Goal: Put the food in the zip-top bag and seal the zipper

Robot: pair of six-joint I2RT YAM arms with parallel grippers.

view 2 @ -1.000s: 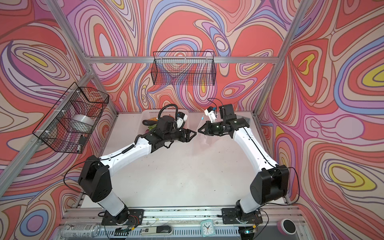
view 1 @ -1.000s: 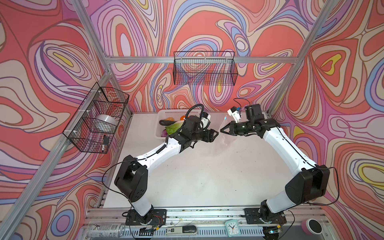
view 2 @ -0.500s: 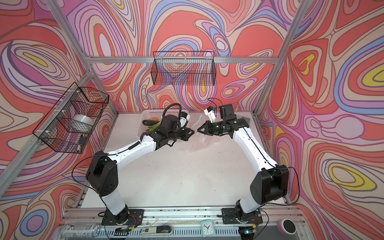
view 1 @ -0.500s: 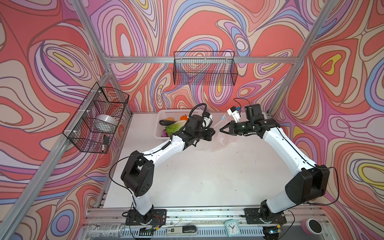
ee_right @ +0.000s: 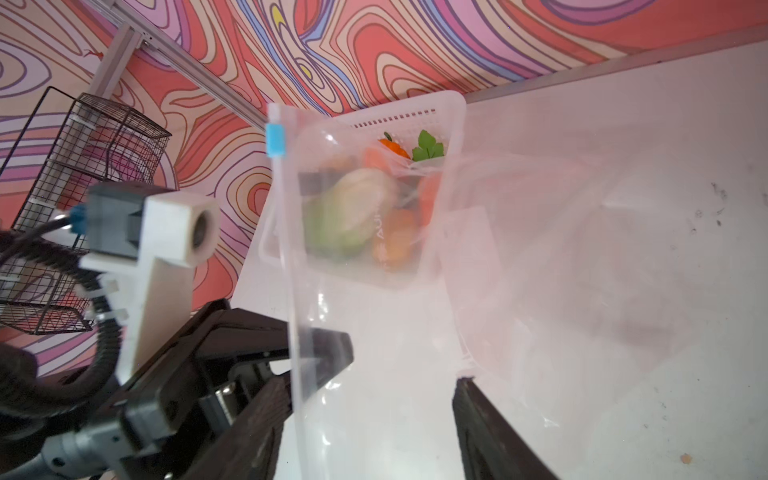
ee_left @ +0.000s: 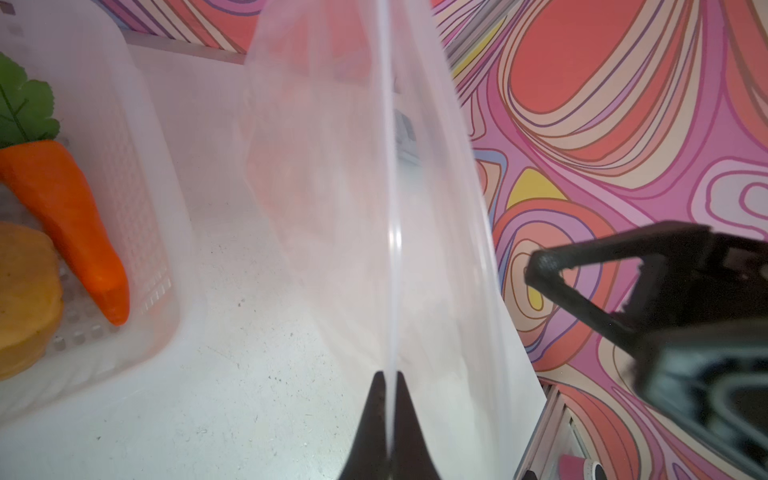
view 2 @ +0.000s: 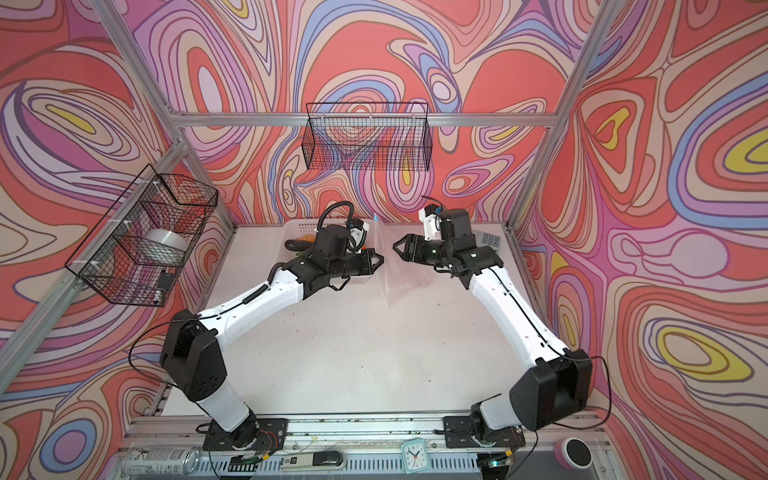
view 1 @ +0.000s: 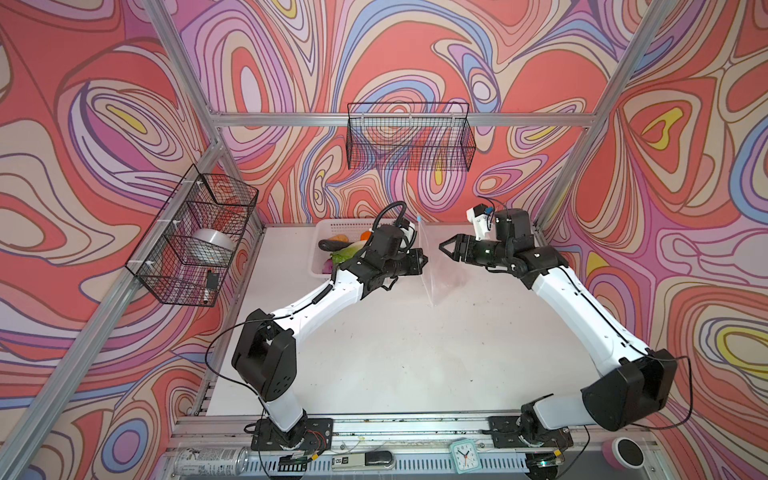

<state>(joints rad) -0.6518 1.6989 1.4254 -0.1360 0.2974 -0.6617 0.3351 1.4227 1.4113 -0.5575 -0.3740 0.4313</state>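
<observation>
Clear plastic, the zip-top bag hangs on edge between the two arms at mid-bench, its body trailing right onto the bench. The zipper runs as one straight strip from a raised far end, where the light-blue slider sits, down toward the near side. The left end effector is clenched on that strip partway along, one jaw on each face. The right end effector stands released and empty, jaws spread, just right of the strip and apart from it. The food lies in the white basket, far and left, behind the left end effector. Judgement: none of it is bagged yet. The strip lies directly left of the free right end effector, crosswise to its reach, so that arm is better placed to work the mouth.
</observation>
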